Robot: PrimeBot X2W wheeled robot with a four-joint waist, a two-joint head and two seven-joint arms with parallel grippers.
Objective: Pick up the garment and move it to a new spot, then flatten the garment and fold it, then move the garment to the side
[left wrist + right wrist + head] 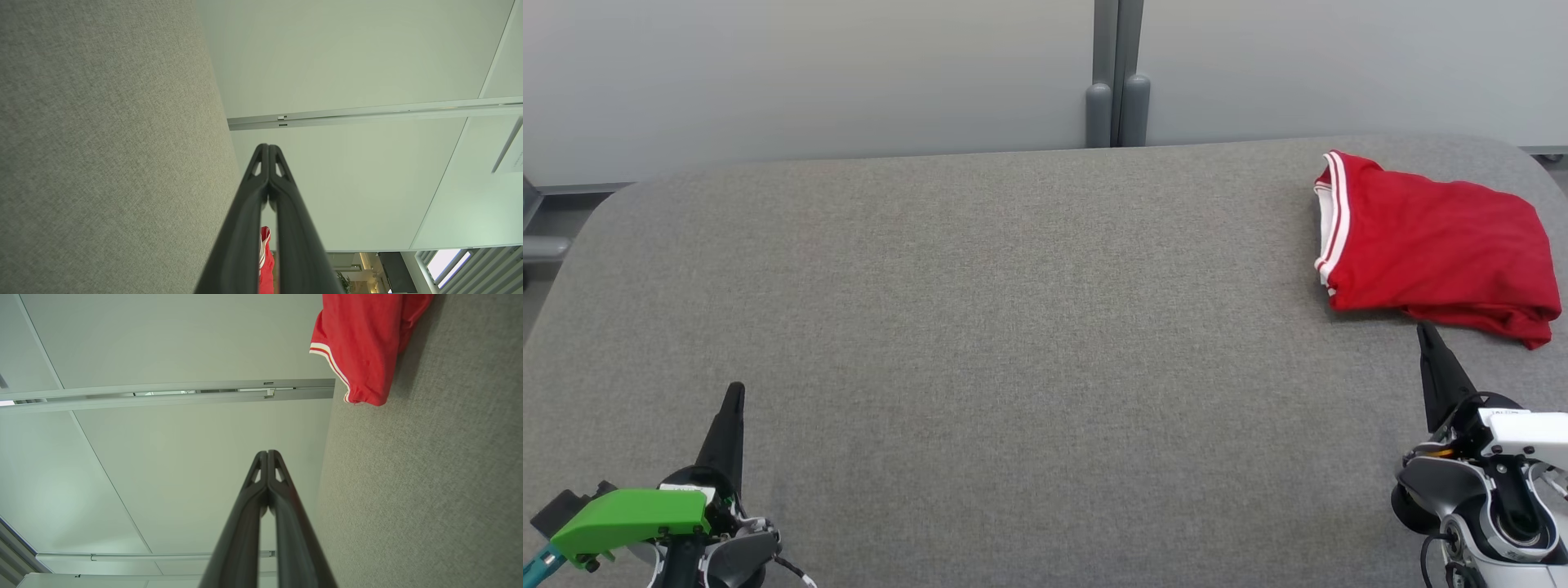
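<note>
The garment [1437, 245] is red with white-striped trim, folded into a compact bundle at the far right of the grey fabric table [1013, 327]. A corner of it hangs into the right wrist view [363, 339], and a red sliver [266, 261] peeks between the fingers in the left wrist view. My right gripper [1425, 331] is shut and empty, its tip just below the garment's near edge, apart from it. At the lower left, far from the garment, my left gripper [735, 390] is shut with nothing in it. Both wrist views show the fingers pressed together [268, 148] [267, 454].
A pale partition wall [809, 73] with a grey post [1117, 98] stands behind the table's far edge. The table has rounded corners, and the garment lies close to its right edge.
</note>
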